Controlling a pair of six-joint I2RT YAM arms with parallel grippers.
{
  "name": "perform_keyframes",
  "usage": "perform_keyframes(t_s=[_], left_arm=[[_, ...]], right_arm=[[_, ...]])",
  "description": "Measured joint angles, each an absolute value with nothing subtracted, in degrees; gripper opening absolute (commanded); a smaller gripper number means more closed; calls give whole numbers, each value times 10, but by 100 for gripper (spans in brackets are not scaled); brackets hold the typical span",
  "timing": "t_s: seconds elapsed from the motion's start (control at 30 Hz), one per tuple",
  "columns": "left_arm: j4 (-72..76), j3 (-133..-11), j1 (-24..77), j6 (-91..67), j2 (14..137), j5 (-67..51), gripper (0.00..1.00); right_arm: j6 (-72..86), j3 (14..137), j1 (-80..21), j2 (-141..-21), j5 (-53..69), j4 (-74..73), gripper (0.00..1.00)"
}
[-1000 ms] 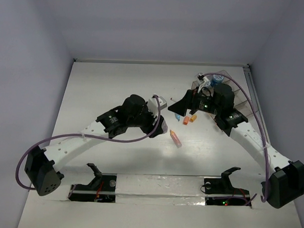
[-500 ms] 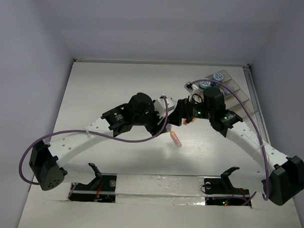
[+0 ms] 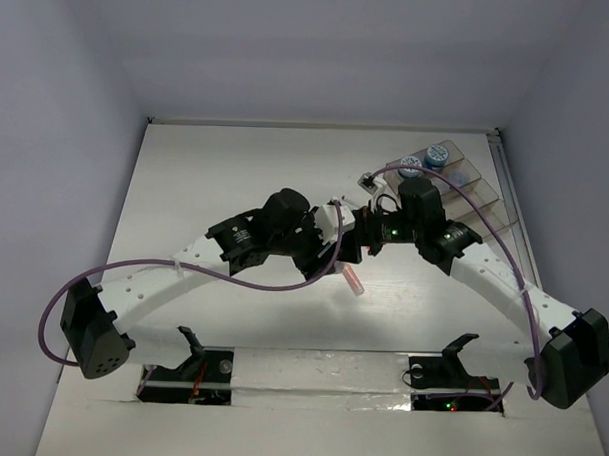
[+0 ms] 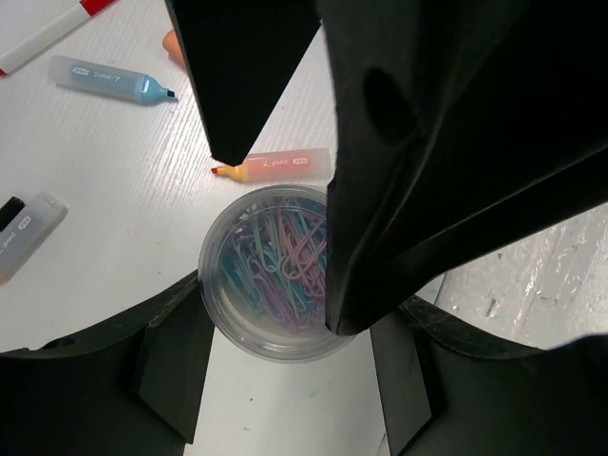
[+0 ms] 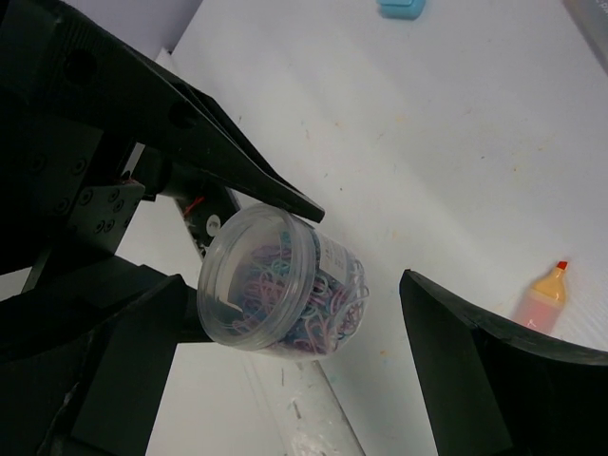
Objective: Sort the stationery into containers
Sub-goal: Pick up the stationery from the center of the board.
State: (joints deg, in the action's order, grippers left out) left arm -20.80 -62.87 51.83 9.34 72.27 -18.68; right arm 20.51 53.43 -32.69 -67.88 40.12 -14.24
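A clear round jar of coloured paper clips hangs above the table with my left gripper shut on it. My right gripper stands open around the same jar, one finger on each side, and its fingers loom over the jar in the left wrist view. In the top view the two grippers meet mid-table, left gripper against right gripper. The smoky organiser tray lies at the back right with two blue-lidded jars in it.
On the table below lie a blue stick, an orange stick, a grey marker and a red-and-white pen. A pink stick lies nearer the front. A light-blue eraser and a clear ruler show too.
The right gripper has come towards the front and now straddles the jar. The left arm has moved the jar only a little.
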Motion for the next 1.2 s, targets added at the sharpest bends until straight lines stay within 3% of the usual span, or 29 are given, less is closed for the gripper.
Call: perform_keyframes(t_s=[0.57, 1.17, 1.2], left_arm=[[-241, -646, 566, 105, 734, -111, 27], [-265, -646, 600, 105, 719, -29, 27], [-265, -646, 603, 105, 717, -22, 27]], right_arm=[[194, 553, -342, -728, 425, -178, 100], [271, 517, -340, -755, 493, -104, 100], [283, 512, -340, -755, 499, -94, 96]])
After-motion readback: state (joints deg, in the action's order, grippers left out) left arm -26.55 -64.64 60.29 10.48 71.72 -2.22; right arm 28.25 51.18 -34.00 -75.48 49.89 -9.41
